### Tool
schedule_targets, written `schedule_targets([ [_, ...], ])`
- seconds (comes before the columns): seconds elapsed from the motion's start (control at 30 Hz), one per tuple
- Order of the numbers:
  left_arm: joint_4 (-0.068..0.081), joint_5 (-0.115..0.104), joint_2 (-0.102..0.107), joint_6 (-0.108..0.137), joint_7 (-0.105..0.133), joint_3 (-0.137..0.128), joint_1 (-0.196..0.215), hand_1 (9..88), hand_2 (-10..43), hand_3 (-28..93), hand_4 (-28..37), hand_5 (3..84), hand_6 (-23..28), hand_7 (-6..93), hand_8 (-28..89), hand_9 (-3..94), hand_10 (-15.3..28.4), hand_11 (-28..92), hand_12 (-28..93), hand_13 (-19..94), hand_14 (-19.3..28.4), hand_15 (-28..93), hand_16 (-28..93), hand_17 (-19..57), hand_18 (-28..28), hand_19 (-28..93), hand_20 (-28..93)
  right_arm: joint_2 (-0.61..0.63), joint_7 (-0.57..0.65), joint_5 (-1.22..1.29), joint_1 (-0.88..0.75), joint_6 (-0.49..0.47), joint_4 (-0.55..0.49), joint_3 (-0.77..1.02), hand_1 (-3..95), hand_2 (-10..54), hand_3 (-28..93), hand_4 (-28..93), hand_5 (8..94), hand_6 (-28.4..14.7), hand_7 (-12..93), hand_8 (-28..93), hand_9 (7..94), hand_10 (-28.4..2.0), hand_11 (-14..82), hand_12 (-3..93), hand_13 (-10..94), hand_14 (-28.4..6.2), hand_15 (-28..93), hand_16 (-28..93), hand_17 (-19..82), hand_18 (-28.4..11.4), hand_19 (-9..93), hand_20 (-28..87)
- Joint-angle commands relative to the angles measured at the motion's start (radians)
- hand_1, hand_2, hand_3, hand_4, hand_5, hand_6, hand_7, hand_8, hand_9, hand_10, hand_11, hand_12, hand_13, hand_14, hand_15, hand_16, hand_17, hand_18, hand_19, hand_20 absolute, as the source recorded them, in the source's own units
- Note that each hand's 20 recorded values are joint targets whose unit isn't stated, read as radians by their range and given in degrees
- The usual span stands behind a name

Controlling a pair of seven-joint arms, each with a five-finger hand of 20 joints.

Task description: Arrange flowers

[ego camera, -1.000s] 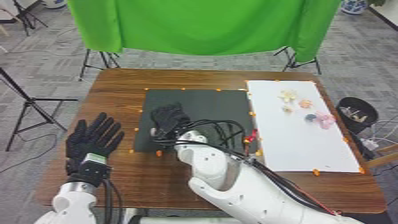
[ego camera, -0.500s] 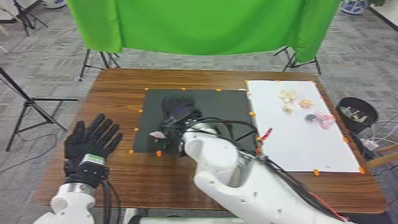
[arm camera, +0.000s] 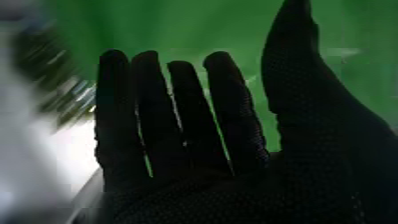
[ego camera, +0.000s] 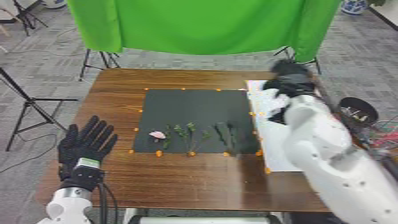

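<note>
Several green stems [ego camera: 190, 134] lie on the dark mat [ego camera: 197, 107], thin and leafy, roughly lengthwise and mostly apart from one another, toward the mat's near edge. Beside them, close to the mat's left edge, rests a pale pink flower head [ego camera: 157, 135], small and rounded, with a slender green stem. The mat is a flat, matte charcoal sheet with straight edges, laid on a desk [ego camera: 178, 182] of brown wood with visible grain and a soft sheen. Small orange blobs mark the mat's border. To its right lies a smooth white board [ego camera: 278, 150], partly covered by the glossy white right arm [ego camera: 324, 142].

The right hand [ego camera: 291, 80], in black fabric, is blurred in the head view above the far part of the white board. The right wrist view shows its knitted, faintly ribbed glove: the fingers are straight and side by side with narrow slits of green between them, and the thumb stands well out. It holds nothing.

The left hand [ego camera: 87, 145] is well to the left of the mat, its fingers straight and fanned, the thumb apart. A whitish label with green [ego camera: 89, 162] sits near its wrist, its writing too small to read. A plain green cloth [ego camera: 204, 25] hangs beyond the desk in soft folds.
</note>
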Motion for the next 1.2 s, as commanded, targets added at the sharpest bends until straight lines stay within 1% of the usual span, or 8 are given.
schedule_targets([
  [0.03, -0.016, -0.006, -0.011, -0.025, 0.02, -0.011, 0.046, 25.6, 16.6, 70, -28.3, 41.0, 10.5, 14.0, -8, 33.3, 16.7, 25, 11, 23, 17.1, 41, -8, -6.6, 14.8, 38, 8, 0.132, 0.015, 0.036, -0.216, -0.075, 0.031, 0.245, 46.0, -9.5, 84, -28, 51.0, -6.2, 13, -13, 46.6, -14.2, 8.1, 8.1, 44, -11.0, 13, 9, 25, -14.8, 57, 17],
  [0.33, -0.011, 0.0, -0.012, -0.036, 0.017, -0.001, 0.038, 25.7, 16.4, 70, -28.3, 40.9, 10.4, 14.0, -8, 33.3, 16.7, 25, 11, 23, 17.2, 41, -8, -6.6, 14.9, 37, 8, 0.108, -0.085, 0.043, -0.227, -0.17, 0.091, 0.257, 51.0, -9.5, 82, -28, 50.7, -4.2, 13, -13, 48.9, -11.1, 8.1, 7.7, 46, -9.3, 16, 10, 24, -17.2, 65, 24],
  [0.47, -0.008, -0.043, -0.01, -0.071, 0.038, 0.011, 0.038, 25.9, 14.4, 71, -28.3, 40.7, 10.3, 14.2, -8, 33.2, 16.5, 25, 11, 23, 17.1, 41, -8, -6.7, 14.9, 37, 8, 0.105, -0.1, 0.042, -0.201, -0.19, 0.127, 0.229, 51.9, -9.5, 83, -28, 53.7, -2.0, 14, -13, 51.9, -10.2, 8.1, 8.3, 44, -9.5, 15, 11, 24, -16.6, 64, 25],
  [0.53, -0.003, -0.024, -0.01, -0.074, 0.039, 0.013, 0.037, 25.5, 12.7, 71, -28.3, 40.5, 10.2, 14.3, -8, 33.2, 16.5, 24, 11, 23, 17.0, 41, -8, -6.7, 14.9, 37, 8, 0.106, -0.113, 0.035, -0.18, -0.193, 0.153, 0.203, 52.4, -9.5, 83, -28, 54.2, -1.5, 15, -13, 52.6, -9.8, 8.2, 8.4, 43, -9.4, 14, 11, 24, -16.3, 64, 25],
  [0.77, -0.005, -0.029, -0.012, -0.063, 0.035, 0.013, 0.035, 24.5, 12.0, 72, -28.3, 40.3, 10.2, 13.9, -8, 33.2, 16.4, 24, 11, 23, 17.1, 40, -8, -6.5, 15.0, 36, 8, 0.101, -0.089, 0.025, -0.102, -0.215, 0.259, 0.11, 53.2, -9.5, 82, -28, 54.6, -1.2, 15, -14, 53.3, -9.7, 7.9, 8.7, 42, -9.4, 14, 12, 23, -16.3, 64, 26],
  [0.87, -0.016, -0.049, -0.011, -0.005, 0.03, 0.02, 0.032, 24.7, 13.2, 71, -28.3, 40.5, 10.3, 13.9, -8, 33.3, 16.5, 24, 12, 23, 17.1, 40, -7, -6.5, 15.1, 36, 9, 0.107, -0.037, 0.037, -0.088, -0.184, 0.282, 0.073, 53.5, -9.5, 82, -28, 56.8, -0.7, 16, -14, 56.3, -9.9, 9.1, 9.3, 46, -9.6, 18, 16, 23, -17.1, 69, 29],
  [0.93, -0.012, -0.054, -0.013, -0.026, 0.028, 0.018, 0.036, 24.9, 13.6, 71, -28.3, 41.2, 10.5, 14.2, -8, 34.0, 16.5, 24, 12, 24, 17.4, 41, -7, -6.5, 15.3, 37, 9, 0.11, -0.03, 0.021, -0.09, -0.151, 0.288, 0.056, 54.2, -9.5, 81, -28, 62.0, 0.7, 16, -14, 63.2, -10.1, 10.9, 10.8, 49, -9.7, 25, 19, 23, -17.9, 72, 31],
  [1.2, -0.012, -0.05, -0.012, -0.019, 0.028, 0.02, 0.033, 24.9, 13.9, 71, -28.3, 41.4, 10.5, 14.6, -9, 34.3, 16.5, 25, 12, 24, 17.4, 42, -8, -6.6, 15.3, 37, 9, 0.118, -0.033, -0.007, -0.118, -0.056, 0.254, 0.042, 58.5, -9.4, 69, -28, 79.9, 2.1, 19, -1, 78.4, -9.8, 6.9, 22.0, 56, -9.4, 36, 28, 23, -18.6, 73, 39],
])
